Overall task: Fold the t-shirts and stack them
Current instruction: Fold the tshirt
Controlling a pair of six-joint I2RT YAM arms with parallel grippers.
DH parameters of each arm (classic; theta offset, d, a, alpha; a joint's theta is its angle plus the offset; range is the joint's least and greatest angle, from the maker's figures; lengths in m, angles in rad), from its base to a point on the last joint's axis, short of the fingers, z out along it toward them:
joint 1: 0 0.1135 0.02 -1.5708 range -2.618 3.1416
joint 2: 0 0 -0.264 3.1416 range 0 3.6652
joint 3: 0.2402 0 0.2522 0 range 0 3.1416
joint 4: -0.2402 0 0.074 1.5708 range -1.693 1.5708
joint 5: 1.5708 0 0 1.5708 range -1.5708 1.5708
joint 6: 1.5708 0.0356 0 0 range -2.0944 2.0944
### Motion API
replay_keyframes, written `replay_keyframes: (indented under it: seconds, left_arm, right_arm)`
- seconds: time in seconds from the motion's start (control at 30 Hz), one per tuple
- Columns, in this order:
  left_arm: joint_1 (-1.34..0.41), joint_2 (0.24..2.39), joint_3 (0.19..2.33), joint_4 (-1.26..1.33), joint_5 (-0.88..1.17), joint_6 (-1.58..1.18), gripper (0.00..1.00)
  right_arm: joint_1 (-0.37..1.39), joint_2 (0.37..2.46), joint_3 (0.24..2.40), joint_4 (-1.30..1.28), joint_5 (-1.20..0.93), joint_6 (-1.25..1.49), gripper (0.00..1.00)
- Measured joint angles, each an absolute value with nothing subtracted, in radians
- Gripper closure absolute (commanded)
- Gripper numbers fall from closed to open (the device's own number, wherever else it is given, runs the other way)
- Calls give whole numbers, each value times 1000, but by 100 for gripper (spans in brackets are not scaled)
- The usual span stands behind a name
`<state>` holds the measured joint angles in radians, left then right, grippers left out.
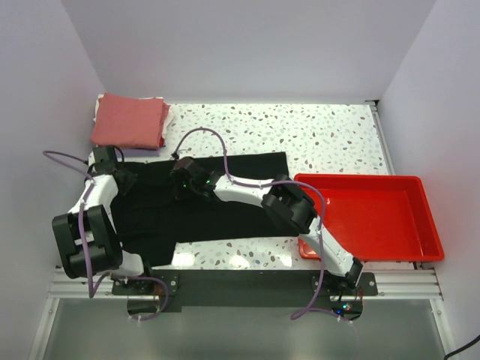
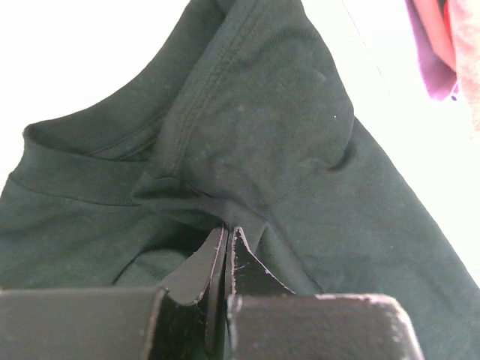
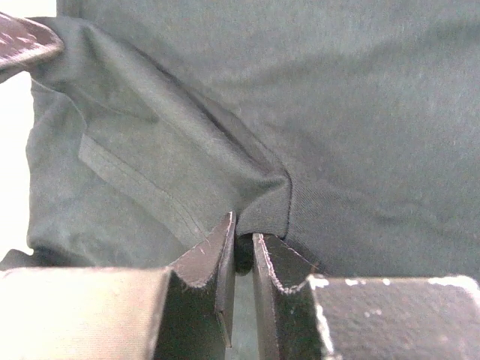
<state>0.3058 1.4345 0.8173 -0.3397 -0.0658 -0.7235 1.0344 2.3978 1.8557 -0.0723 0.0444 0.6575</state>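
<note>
The black t-shirt (image 1: 225, 199) lies spread across the middle of the table. My left gripper (image 1: 124, 180) is at its left edge, shut on a pinch of the black cloth (image 2: 247, 150) near the collar. My right gripper (image 1: 187, 182) reaches over the shirt's upper middle and is shut on a fold of the black cloth (image 3: 262, 202). A folded stack with the salmon-red t-shirt (image 1: 129, 120) on top sits at the far left corner; white cloth (image 1: 166, 116) shows at its right edge. A bit of red and purple cloth (image 2: 439, 45) shows at the top right of the left wrist view.
A red plastic tray (image 1: 367, 217) stands at the right side of the table, next to the shirt's right edge. White walls close in the table on the left, back and right. The speckled tabletop (image 1: 315, 135) shows beyond the shirt.
</note>
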Motion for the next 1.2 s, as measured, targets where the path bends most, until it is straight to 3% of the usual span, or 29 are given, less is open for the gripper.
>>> replay_keyframes:
  seconds: [0.5, 0.6, 0.63, 0.67, 0.73, 0.8, 0.83, 0.87, 0.93, 0.97, 1.0, 1.03, 1.2]
  left_arm:
    - [308, 1308, 817, -499, -133, -799, 100]
    - [309, 1277, 809, -539, -143, -813, 100]
    - [310, 1265, 804, -548, -146, -817, 100]
    - [310, 1251, 799, -563, -153, -822, 89]
    - [310, 1234, 791, -583, -167, -828, 84]
    - [311, 1228, 787, -606, -179, -833, 68]
    - [312, 1226, 786, -617, -186, -836, 59]
    - [312, 1222, 783, -623, -191, -841, 42]
    - [313, 1199, 773, -638, -201, -849, 25]
    - [313, 1187, 771, -649, -207, -854, 8]
    - [313, 1170, 771, -661, -215, -851, 2]
    - [313, 1149, 771, -668, -221, -857, 0]
    - [313, 1066, 780, -684, -229, -857, 0]
  right_arm:
    - [1032, 2309, 1917, -369, -130, 680, 86]
    - [1026, 2294, 1917, -394, -158, 682, 82]
    - [1025, 2291, 1917, -402, -167, 682, 77]
    - [1024, 2289, 1917, -406, -176, 683, 72]
    - [1020, 2289, 1916, -411, -189, 686, 66]
    - [1018, 2288, 1910, -416, -205, 686, 58]
    - [1017, 2288, 1905, -417, -207, 686, 45]
    - [1017, 2286, 1897, -419, -212, 691, 41]
    - [1016, 2278, 1880, -426, -221, 686, 28]
    - [1016, 2273, 1871, -432, -223, 682, 23]
    - [1016, 2267, 1864, -439, -225, 678, 10]
    - [1016, 2259, 1859, -447, -226, 676, 1]
    - [1016, 2218, 1856, -461, -227, 648, 1]
